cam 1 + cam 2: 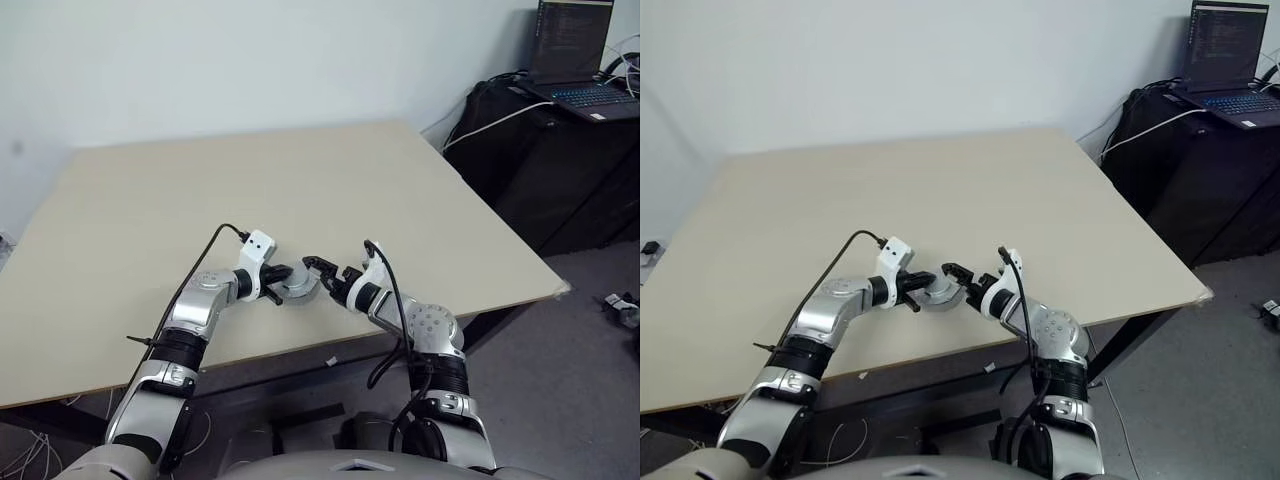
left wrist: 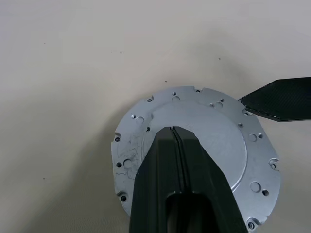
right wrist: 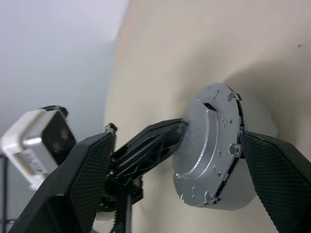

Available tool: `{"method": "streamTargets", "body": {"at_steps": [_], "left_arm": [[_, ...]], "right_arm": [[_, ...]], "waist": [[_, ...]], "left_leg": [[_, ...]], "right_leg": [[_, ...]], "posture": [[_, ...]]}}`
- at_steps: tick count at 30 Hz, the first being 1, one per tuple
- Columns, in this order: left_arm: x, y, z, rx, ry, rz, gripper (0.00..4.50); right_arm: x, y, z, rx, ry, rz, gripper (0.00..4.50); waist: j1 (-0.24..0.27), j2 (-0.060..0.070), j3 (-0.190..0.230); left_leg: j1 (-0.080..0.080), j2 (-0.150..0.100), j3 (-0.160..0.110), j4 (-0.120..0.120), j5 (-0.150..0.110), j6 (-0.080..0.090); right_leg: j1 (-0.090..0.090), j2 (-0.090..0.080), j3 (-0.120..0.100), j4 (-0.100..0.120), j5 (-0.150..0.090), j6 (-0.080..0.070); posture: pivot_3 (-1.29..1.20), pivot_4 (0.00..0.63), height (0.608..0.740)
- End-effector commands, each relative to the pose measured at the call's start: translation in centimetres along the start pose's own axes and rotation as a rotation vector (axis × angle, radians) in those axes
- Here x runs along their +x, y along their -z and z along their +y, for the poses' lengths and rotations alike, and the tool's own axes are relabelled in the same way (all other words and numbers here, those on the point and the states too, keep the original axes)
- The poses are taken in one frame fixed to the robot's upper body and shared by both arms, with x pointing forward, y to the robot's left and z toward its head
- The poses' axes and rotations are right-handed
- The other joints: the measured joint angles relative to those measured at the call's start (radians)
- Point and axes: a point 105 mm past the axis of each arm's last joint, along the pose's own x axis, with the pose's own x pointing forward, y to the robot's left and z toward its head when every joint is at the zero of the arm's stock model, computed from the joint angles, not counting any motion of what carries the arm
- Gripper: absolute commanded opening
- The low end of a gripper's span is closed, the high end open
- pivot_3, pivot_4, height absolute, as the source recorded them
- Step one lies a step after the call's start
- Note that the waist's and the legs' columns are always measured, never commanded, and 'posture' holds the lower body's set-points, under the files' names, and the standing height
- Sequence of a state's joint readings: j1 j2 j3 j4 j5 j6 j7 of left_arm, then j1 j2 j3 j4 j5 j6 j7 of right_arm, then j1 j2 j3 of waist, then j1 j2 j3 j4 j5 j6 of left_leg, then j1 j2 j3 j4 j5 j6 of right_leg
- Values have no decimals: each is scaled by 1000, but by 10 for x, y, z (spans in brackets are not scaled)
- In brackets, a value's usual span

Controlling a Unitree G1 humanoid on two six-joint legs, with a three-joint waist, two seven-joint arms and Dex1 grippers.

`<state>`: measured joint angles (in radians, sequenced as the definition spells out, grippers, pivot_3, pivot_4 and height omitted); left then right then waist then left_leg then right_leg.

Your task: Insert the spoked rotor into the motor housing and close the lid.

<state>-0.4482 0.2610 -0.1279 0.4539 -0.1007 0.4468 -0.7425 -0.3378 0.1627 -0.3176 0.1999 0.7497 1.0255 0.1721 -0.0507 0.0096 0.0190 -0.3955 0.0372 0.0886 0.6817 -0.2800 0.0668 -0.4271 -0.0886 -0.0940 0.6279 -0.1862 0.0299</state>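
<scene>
Here the lid point(image 2: 204, 141), a silver-grey disc with small holes, sat near the table's point(image 1: 300, 180) front edge, between both arms angled inward. The left gripper point(image 2: 173, 132), fingers pressed together, rested its tips on the disc's face. The right gripper point(image 3: 187, 160) stood spread, one finger point(image 3: 277, 170) at the disc's rim.

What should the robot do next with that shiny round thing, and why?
Probably close the right gripper gently. Its fingers stand open on either side of the lid, while the left gripper, shut, presses its tips on the lid's face. Closing would likely steady the lid so it can be seated.
</scene>
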Motion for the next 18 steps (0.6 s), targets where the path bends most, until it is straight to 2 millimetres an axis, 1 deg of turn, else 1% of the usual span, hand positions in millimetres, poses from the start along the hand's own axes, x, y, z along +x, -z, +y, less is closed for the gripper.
{"method": "streamTargets", "body": {"at_steps": [1, 8, 18], "left_arm": [[-1, 28, 2, -40, -18, 100, 0], [-1, 27, 2, -36, -15, 98, 0], [-1, 27, 2, -35, -15, 99, 0]], "right_arm": [[13, 27, 18, 19, -59, 43, 4493], [14, 24, 7, -16, 21, 28, 4493], [16, 23, 2, -41, 65, 22, 4493]], "waist": [[0, 0, 0], [1, 0, 0], [6, 0, 0]], "left_leg": [[0, 0, 0, 0, 0, 0], [0, -1, 0, 0, 0, 0], [0, -1, 0, 0, 0, 0]], "right_leg": [[0, 0, 0, 0, 0, 0], [-1, -1, 0, -1, 0, 0], [-1, -2, 0, -1, 0, 0]], "posture": [[0, 0, 740], [0, 0, 740], [0, 0, 740]]}}
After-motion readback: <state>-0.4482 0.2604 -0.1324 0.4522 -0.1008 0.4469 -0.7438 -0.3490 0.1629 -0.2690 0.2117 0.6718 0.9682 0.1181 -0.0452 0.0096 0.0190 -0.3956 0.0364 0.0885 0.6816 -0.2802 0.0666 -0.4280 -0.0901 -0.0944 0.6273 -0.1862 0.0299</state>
